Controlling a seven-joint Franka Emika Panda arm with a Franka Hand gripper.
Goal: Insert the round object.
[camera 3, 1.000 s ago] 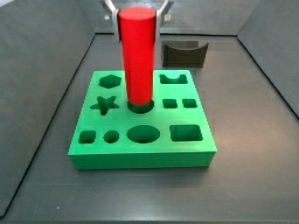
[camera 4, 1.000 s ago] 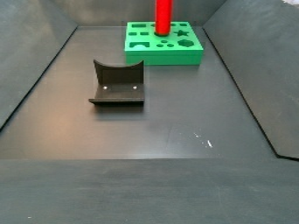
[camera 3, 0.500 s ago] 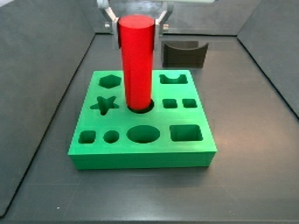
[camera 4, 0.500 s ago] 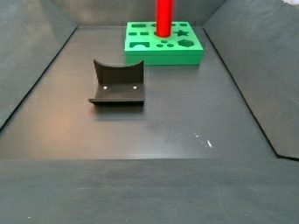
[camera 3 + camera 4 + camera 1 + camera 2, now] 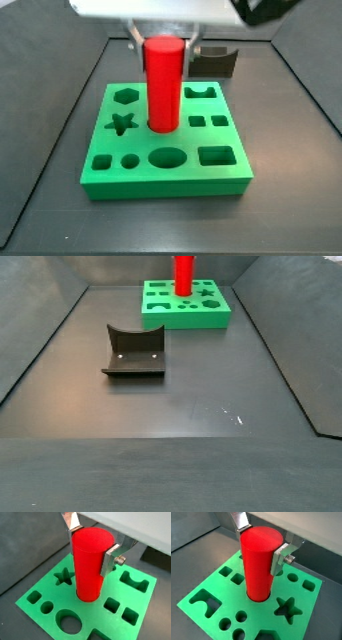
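Note:
The round object (image 5: 163, 85), a bright red cylinder, stands upright with its lower end in the round hole in the middle of the green block (image 5: 167, 180). It shows in both wrist views (image 5: 90, 562) (image 5: 259, 562) and at the far end in a side view (image 5: 183, 274). My gripper (image 5: 163, 45) is right above the block, its silver fingers (image 5: 110, 559) (image 5: 279, 559) pressed on either side of the cylinder's top end. The gripper midpoint lies on the cylinder in both wrist views (image 5: 91, 543) (image 5: 261, 543).
The green block (image 5: 47, 602) (image 5: 211, 602) (image 5: 187, 318) has star, hexagon, square, oval and round holes. The dark fixture (image 5: 134, 351) stands on the dark floor, behind the block in a side view (image 5: 214, 60). Grey walls enclose the floor.
The gripper has come down with the cylinder, which now sits lower in the block's middle hole. The block has shifted slightly; the fixture has not moved.

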